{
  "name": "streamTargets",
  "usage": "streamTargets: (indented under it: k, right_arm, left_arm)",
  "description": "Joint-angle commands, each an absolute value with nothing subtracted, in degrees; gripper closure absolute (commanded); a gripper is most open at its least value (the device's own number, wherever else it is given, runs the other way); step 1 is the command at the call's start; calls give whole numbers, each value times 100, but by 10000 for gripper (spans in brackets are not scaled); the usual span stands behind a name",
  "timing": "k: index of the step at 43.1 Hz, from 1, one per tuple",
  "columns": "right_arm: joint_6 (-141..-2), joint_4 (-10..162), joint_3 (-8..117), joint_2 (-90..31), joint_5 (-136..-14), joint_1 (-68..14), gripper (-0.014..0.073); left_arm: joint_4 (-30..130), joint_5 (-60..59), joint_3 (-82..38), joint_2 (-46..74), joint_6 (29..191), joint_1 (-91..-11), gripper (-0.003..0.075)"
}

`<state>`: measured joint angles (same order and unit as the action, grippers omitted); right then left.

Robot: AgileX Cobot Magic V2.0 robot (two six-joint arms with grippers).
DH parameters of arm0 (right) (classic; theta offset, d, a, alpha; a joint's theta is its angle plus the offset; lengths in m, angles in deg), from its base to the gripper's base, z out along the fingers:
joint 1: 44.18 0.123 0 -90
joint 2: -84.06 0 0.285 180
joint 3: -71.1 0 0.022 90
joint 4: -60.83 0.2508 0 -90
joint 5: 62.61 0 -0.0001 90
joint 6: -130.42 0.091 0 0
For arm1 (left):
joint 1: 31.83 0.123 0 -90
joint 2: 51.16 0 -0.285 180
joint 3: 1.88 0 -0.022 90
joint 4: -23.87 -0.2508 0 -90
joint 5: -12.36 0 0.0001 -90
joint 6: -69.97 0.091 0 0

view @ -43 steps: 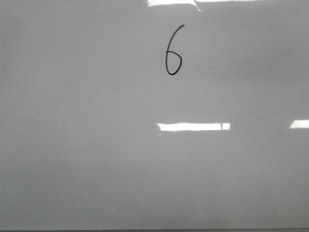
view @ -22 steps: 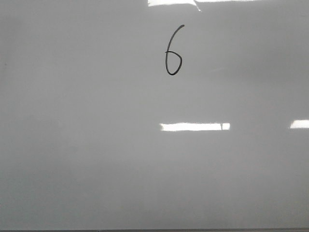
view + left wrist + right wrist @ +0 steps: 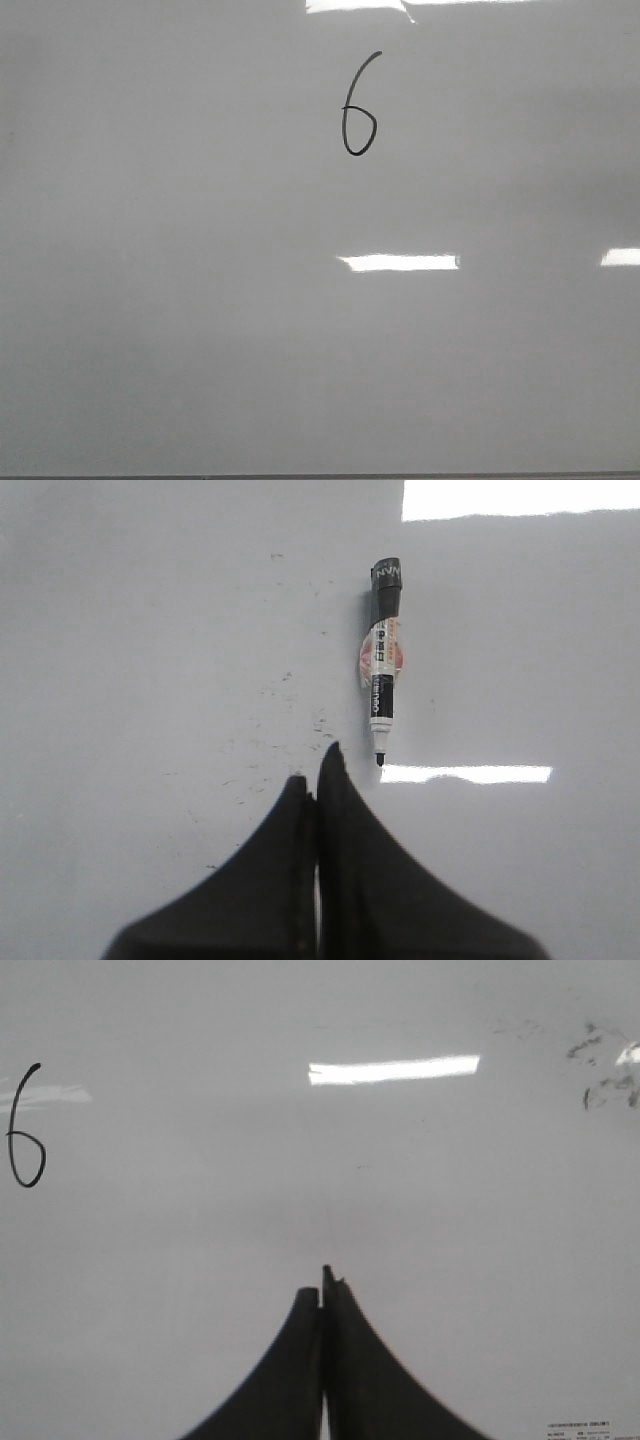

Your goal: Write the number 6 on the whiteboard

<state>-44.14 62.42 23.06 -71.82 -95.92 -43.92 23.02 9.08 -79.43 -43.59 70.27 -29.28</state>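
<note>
The whiteboard (image 3: pixel 200 330) lies flat, bearing a finished number 6 (image 3: pixel 358 105) near its far edge. The left gripper (image 3: pixel 316 785) and right gripper (image 3: pixel 324 1285) are pressed closed and empty; the uncapped marker (image 3: pixel 382 670) lies just beyond the left fingertips, apparently set down because writing is done.

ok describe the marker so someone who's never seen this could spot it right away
Look at the whiteboard in the left wrist view: the marker lies flat on it, uncapped, just beyond the shut left claw and apart from it. It is a slim pen with a black cap end, a white label and a black tip, lying across a round pinkish piece among faint ink specks and bright light reflections.
</note>
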Motion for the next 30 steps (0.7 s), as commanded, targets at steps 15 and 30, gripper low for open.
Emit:
streamTargets:
  k: [15, 30]
  right_arm:
    - [-4449, 6172, -138, -8737, -6888, -4481, 661]
    - [-4449, 6172, -738, -8984, -6156, -4482, 661]
  left_arm:
    - [2353, 1383, -7962, -4451, 7037, -2935, 741]
    - [2353, 1383, -7962, -4446, 7037, -2935, 741]
